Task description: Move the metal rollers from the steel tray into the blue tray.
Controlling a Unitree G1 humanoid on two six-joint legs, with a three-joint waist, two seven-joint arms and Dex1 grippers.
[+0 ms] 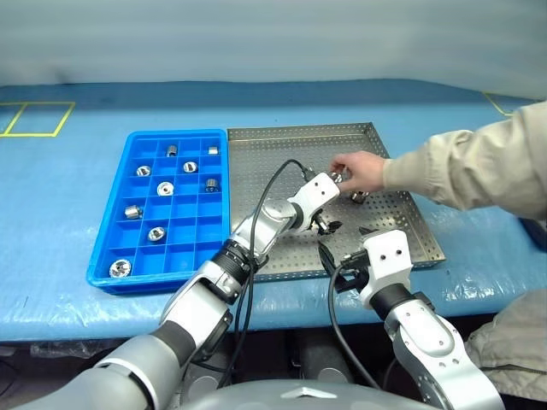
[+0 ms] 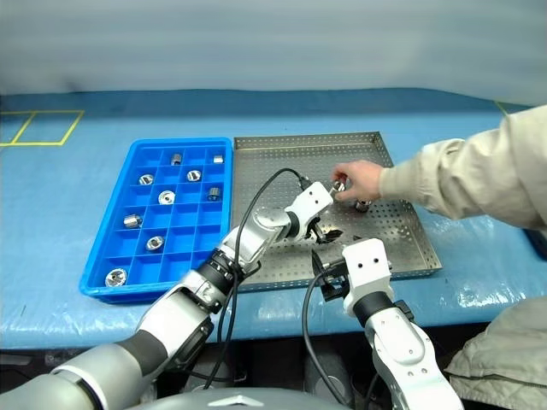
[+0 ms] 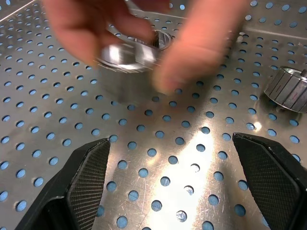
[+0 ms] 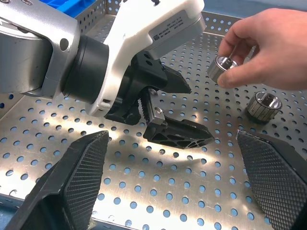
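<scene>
The steel tray [image 1: 273, 162] lies on the blue table, with the blue tray [image 1: 175, 135] beside it on the left. Several metal rollers [image 1: 165, 188] sit in the blue tray's compartments. A person's hand [image 1: 363, 169] holds one roller [image 4: 221, 67] just above the steel tray. A second roller [image 4: 263, 104] rests on the perforated floor close by. My left gripper [image 1: 326, 225] hovers open low over the tray, just short of the hand, nothing between its fingers [image 3: 88, 179]. My right gripper [image 1: 335, 266] is open at the tray's near edge, nearer me than the left one.
The person's sleeved arm [image 1: 479, 166] reaches in from the right across the steel tray's right rim. Yellow tape marks [image 1: 38, 120] lie on the table at the far left. A black cable [image 1: 273, 184] loops over my left forearm.
</scene>
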